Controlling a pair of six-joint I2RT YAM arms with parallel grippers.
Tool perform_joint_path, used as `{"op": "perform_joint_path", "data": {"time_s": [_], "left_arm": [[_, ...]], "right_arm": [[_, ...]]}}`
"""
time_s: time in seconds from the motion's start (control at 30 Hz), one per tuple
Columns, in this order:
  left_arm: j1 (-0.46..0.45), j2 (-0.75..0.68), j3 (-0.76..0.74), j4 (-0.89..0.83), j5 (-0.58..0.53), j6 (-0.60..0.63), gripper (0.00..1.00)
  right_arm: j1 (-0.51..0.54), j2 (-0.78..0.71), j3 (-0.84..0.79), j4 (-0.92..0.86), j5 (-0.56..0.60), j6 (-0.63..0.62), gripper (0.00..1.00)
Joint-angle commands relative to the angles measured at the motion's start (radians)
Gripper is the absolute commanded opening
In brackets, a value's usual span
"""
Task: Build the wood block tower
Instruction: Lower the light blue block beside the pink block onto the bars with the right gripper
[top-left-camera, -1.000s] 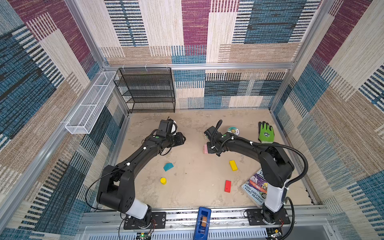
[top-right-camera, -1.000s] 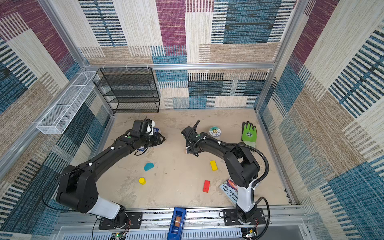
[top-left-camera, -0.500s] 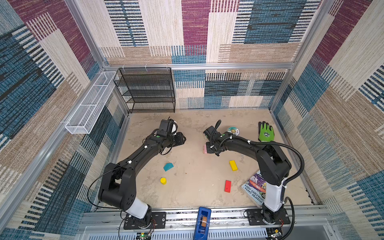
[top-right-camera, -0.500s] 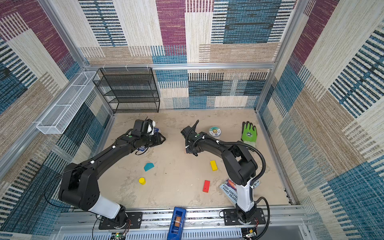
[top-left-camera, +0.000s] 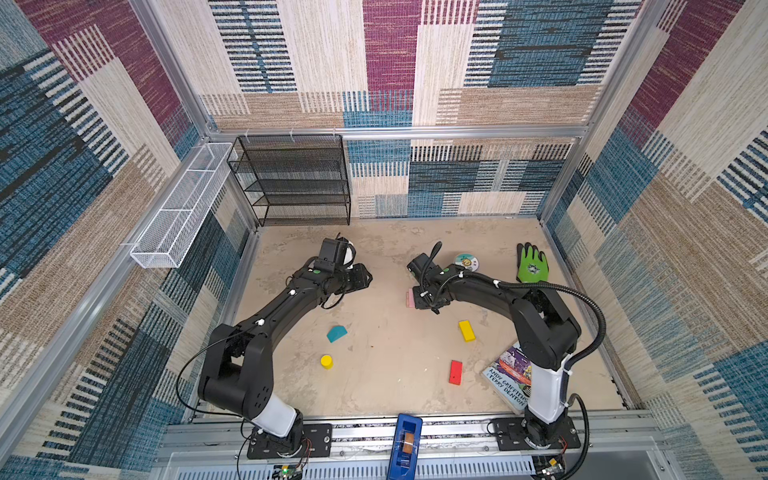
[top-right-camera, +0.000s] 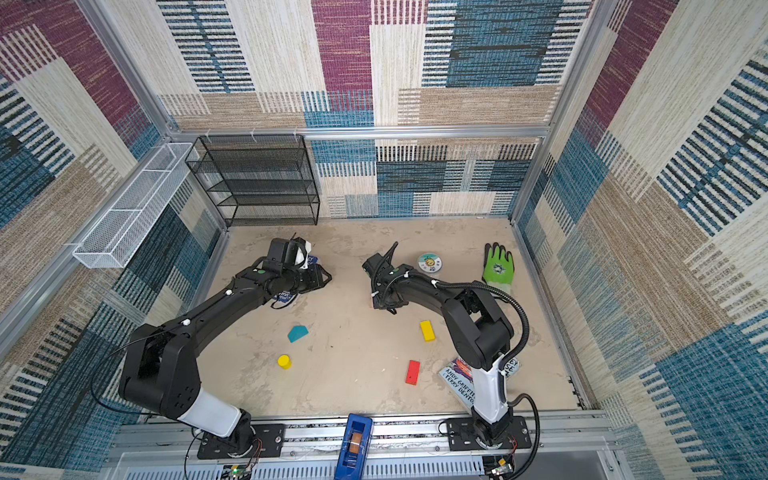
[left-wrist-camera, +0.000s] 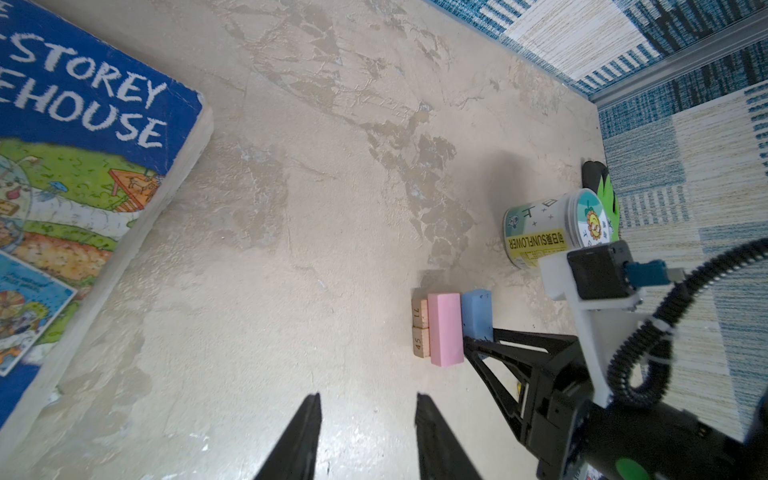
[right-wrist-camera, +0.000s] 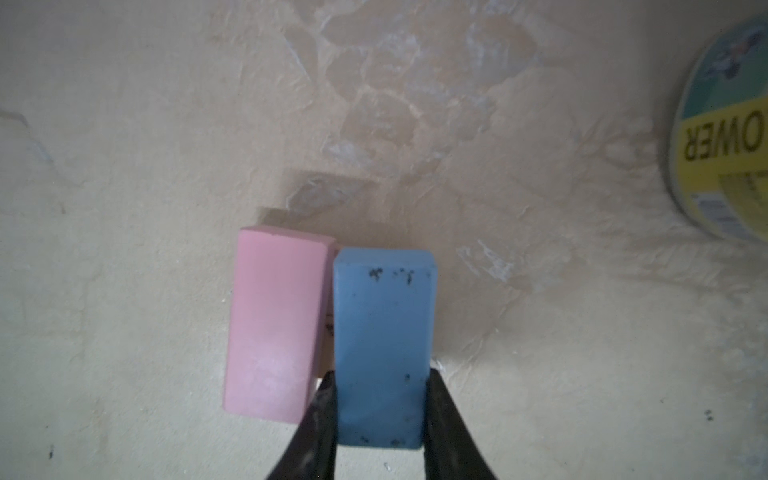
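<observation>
Beside pink block, R gripper clamps blue block.

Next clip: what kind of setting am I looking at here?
Probably a staged robot test cell: patterned walls on an aluminium frame, a left arm and right arm bolted to a front rail, props such as a glove and book on the floor.

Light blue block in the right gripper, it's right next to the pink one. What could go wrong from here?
1. The right gripper pinches the light blue rectangular block only near one end, so the block may pivot or tip when set down or released.
2. One gripper finger overlaps the corner of the pink rectangular block, which lies slightly skewed to the blue one. Opening the gripper there could push the pink block further out of line.
</observation>
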Motion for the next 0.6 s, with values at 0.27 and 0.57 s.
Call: {"op": "perform_joint_path", "data": {"time_s": [0.27, 0.57], "left_arm": [[0.001, 0.013, 0.015, -0.014, 0.017, 0.02, 0.42], [0.001, 0.023, 0.02, -0.015, 0.023, 0.019, 0.42]], "right_arm": [[0.002, -0.001, 0.003, -0.001, 0.006, 0.013, 0.17], [0.002, 0.011, 0.024, -0.004, 0.012, 0.018, 0.29]]}}
